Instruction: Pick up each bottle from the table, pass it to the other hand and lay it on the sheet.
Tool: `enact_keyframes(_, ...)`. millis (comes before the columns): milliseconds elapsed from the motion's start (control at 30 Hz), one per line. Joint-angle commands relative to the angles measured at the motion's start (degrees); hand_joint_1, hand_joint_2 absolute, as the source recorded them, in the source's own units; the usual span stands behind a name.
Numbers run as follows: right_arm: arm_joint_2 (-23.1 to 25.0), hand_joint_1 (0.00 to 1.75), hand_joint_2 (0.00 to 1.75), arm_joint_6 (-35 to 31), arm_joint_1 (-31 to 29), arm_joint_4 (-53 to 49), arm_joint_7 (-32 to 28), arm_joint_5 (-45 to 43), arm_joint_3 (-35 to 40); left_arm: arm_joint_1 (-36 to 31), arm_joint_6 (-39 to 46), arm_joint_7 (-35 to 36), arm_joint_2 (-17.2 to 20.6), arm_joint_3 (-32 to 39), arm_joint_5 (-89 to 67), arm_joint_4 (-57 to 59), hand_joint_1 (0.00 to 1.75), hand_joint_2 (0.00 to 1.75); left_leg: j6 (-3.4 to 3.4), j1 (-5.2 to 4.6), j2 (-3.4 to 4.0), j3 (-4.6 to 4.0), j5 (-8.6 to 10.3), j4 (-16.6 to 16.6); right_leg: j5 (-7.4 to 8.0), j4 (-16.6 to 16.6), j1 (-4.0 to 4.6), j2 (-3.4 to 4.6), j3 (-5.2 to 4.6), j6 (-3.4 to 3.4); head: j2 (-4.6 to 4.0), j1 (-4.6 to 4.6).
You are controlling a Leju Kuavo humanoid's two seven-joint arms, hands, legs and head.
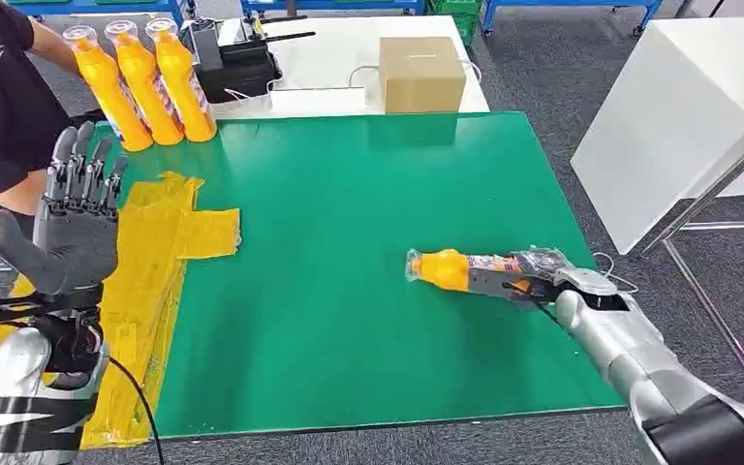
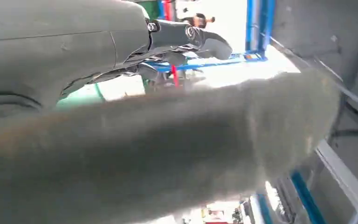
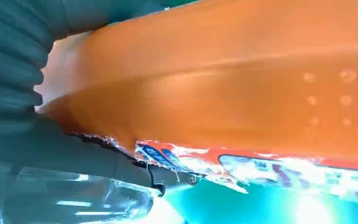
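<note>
- You can read no text anywhere: the label (image 3: 279,170) on the lying bottle (image 1: 450,268) shows only blurred red, blue and white shapes.

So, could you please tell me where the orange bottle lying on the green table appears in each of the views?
Head view: the orange plastic bottle lies on its side right of centre, gripped by the right hand.
Left wrist view: not in it.
Right wrist view: its orange body is seen very close.
Shared landmark: the green table.
</note>
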Motion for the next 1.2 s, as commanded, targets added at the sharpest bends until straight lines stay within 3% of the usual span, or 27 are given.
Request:
enact_keyframes(33,0.6,1.75,1.75,-5.6,16.2,-52.8,-1.6,-27.1,-7.0,18.7,1.2,-3.1,-8.4,-4.4,6.5,-4.6,0.0,1.75,-0.18,0.0,0.39,0.03,-0.07,-0.2,0.04,-0.1,0.0,0.32,-0.13,-0.09,0.0,-0.09)
enact_keyframes(133,0.8,1.75,1.75,-9.7,19.6,-63.9,-0.8,-24.9,-1.4,20.6,2.4,-4.8,-8.4,-7.0,6.6,-4.6,0.0,1.75,-0.2,-0.06,0.27,-0.24,-0.19,-0.1,-0.12,0.1,-0.07,0.25,-0.42,-0.08,0.0,-0.15)
enact_keyframes(200,0.3,1.75,1.75,-10.3,19.1,-64.1,-0.6,-23.9,1.0,20.0,1.8,-4.9,-7.9,-6.9,7.4,-4.3,0.0,1.75,-0.12,0.01,-0.06,-0.7,-0.08,0.0,-0.06,0.0,0.01,0.01,-0.81,-0.03,0.0,-0.04)
enact_keyframes(467,0.3,1.75,1.75,-11.3,18.2,-61.1,-2.8,-24.5,1.3,19.0,1.5,-4.1,-7.9,-6.1,7.8,-4.3,0.0,1.75,-0.09,0.0,-0.21,-0.99,-0.02,0.0,-0.04,0.0,-0.01,-0.1,-0.98,-0.02,0.0,-0.07)
enact_keyframes(767,4.9,1.75,1.75,-13.7,13.8,-51.7,-0.6,-25.8,1.2,16.0,-0.5,-3.4,-7.7,-9.6,6.9,-2.6,0.0,1.75,-0.14,0.03,-0.1,-0.82,-0.02,0.0,-0.02,0.0,0.02,-0.04,-0.84,-0.07,0.0,-0.09)
enact_keyframes(933,11.7,1.75,1.75,-13.3,8.5,-42.3,1.2,-24.7,6.4,13.0,0.7,-2.7,-8.4,-14.0,5.6,-1.6,0.0,1.75,-0.12,0.04,0.07,-0.81,0.0,0.0,0.05,0.0,0.03,0.14,-0.88,-0.06,0.0,-0.07)
enact_keyframes(1200,16.5,1.75,1.75,-13.6,3.6,-34.9,3.2,-24.4,11.5,11.1,1.4,-2.8,-8.0,-16.3,5.2,-0.9,0.0,1.75,-0.14,0.06,0.02,-0.8,0.01,-0.1,0.02,0.0,0.04,0.09,-0.87,-0.06,0.0,-0.07)
